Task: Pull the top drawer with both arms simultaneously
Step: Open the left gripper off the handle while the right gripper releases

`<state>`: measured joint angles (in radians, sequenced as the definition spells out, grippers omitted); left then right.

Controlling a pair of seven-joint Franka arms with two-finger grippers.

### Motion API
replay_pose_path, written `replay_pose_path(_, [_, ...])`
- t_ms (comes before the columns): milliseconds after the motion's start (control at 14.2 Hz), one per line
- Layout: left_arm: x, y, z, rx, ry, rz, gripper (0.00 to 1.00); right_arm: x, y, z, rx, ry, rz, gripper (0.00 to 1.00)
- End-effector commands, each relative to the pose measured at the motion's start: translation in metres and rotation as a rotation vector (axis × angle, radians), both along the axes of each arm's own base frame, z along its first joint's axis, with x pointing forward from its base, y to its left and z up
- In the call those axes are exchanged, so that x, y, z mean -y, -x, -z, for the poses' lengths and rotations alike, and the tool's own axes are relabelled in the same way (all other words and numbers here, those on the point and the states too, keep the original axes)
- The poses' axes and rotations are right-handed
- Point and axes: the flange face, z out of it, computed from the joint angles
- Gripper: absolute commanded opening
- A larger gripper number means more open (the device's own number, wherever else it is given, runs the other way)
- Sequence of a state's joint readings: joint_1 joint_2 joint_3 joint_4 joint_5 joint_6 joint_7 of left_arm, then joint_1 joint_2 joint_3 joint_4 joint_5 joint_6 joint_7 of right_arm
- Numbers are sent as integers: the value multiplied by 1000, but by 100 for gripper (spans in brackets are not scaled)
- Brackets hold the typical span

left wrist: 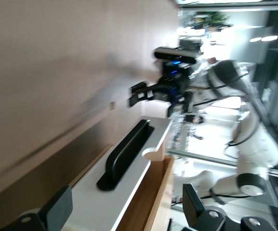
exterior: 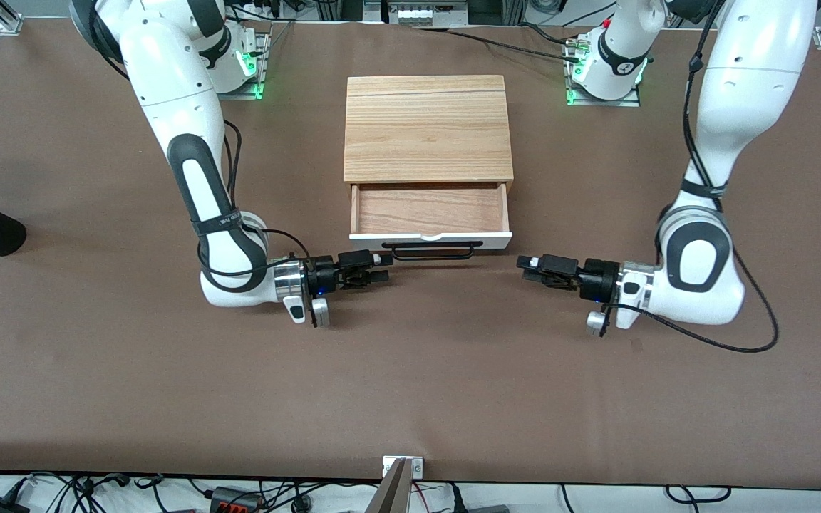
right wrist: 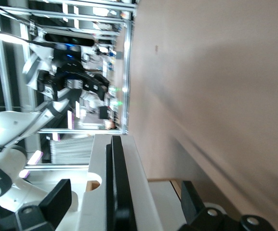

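While the light striped-wood cabinet [exterior: 427,128] sits midway along the table edge where the robot bases stand, its shallow top drawer [exterior: 430,210] with the white front panel and reddish-wood interior is pulled out toward the front camera, its floor bare. A long black bar handle [exterior: 432,250] runs along the white panel below a small half-round notch [exterior: 430,235]. At the handle's end toward the right arm's side of the table, the right arm's black two-finger gripper [exterior: 380,269] is well above the brown table surface [exterior: 410,385], just beside the handle and apart from it; its fingers stand spread with nothing between them, and the right wrist view shows the handle [right wrist: 119,192] lying in line between the two fingers [right wrist: 57,199]. At the other end of the handle, the left arm's black gripper [exterior: 527,268] hangs high over the table, near the drawer's corner and clear of the bar; its fingers [left wrist: 59,209] are likewise spread and empty, the handle [left wrist: 125,155] ahead of them.
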<state>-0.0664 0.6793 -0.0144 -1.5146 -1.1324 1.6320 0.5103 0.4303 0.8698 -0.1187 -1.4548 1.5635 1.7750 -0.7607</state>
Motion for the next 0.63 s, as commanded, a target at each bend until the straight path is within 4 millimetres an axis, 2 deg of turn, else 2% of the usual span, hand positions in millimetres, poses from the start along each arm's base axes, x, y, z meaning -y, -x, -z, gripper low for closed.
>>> replay_pose_path(0, [-9, -4, -46, -8, -186, 44, 100, 26, -21, -59, -42, 127, -2, 100])
replay_pose_path(141, [-18, -7, -64, 28, -334, 92, 100, 42, -32, -98, -79, 202, 3, 100])
replay_pose_path(281, [-28, -2, -76, 18, -480, 145, 100, 71, -39, -133, -104, 294, 27, 100])
replay_pose_path(422, [-47, 2, -81, 42, -699, 261, 100, 99, -40, -155, -97, 412, 20, 100])
replay_pose_path(562, [-68, 4, -82, 68, -896, 340, 100, 128, -36, -169, -84, 542, -19, 100])
